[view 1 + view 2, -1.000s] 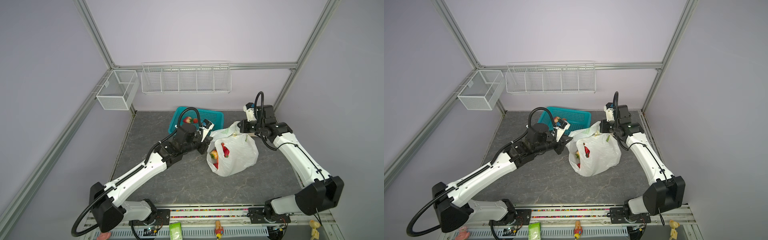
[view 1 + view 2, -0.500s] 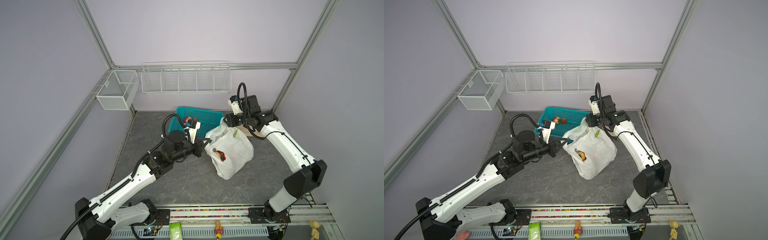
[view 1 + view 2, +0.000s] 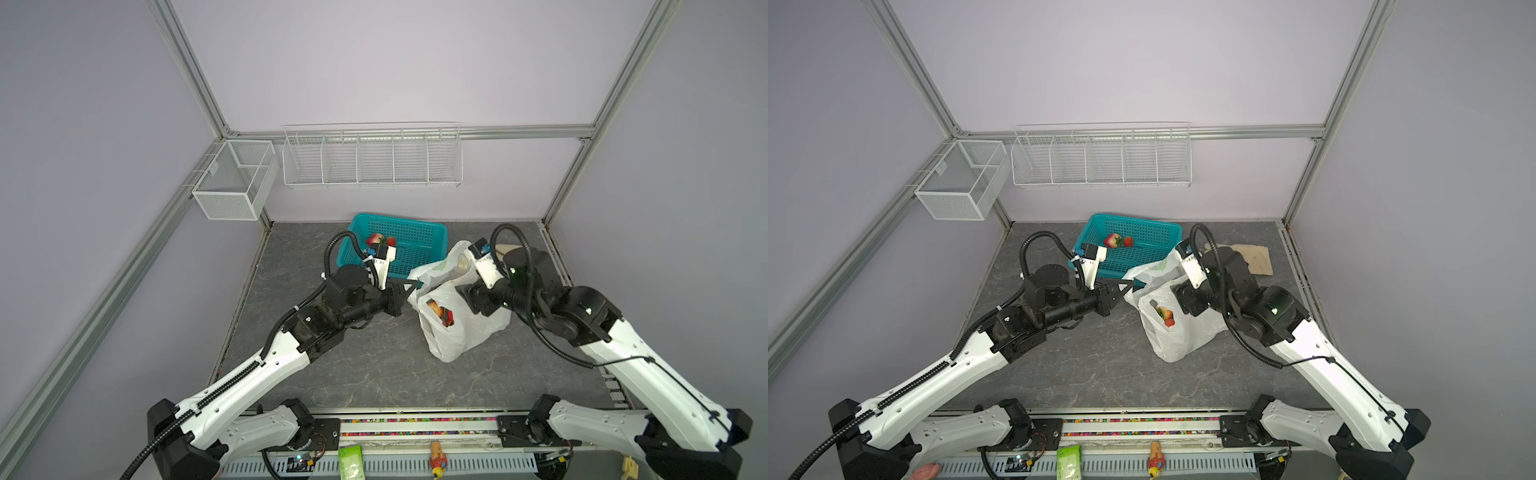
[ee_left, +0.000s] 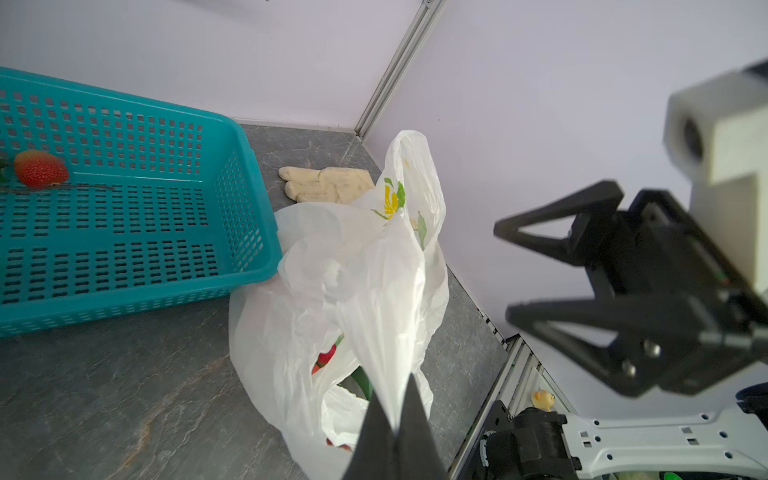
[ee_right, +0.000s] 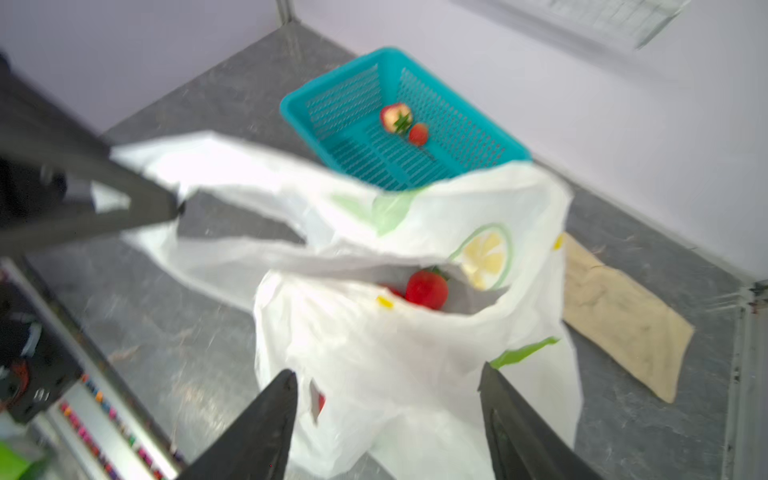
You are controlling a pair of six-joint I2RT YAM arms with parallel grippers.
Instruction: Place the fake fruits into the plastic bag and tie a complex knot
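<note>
Pinching one handle of the plastic bag (image 4: 332, 270), the left gripper (image 4: 395, 411) has its jaws pressed together on the film, as the left wrist view shows. The right gripper (image 5: 386, 372) hangs over the bag's mouth, jaws spread, holding nothing. Only the right wrist view shows a strawberry (image 5: 427, 289) down inside. Just behind the bag on the table, the teal basket (image 3: 1142, 228) holds two more fruits (image 3: 1112, 240); the left wrist view catches only one. Behind the bag to the right lies a beige glove (image 3: 1252, 257).

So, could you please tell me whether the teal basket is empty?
Not empty: inside the teal basket lie a larger red fruit and a small strawberry beside it.
</note>
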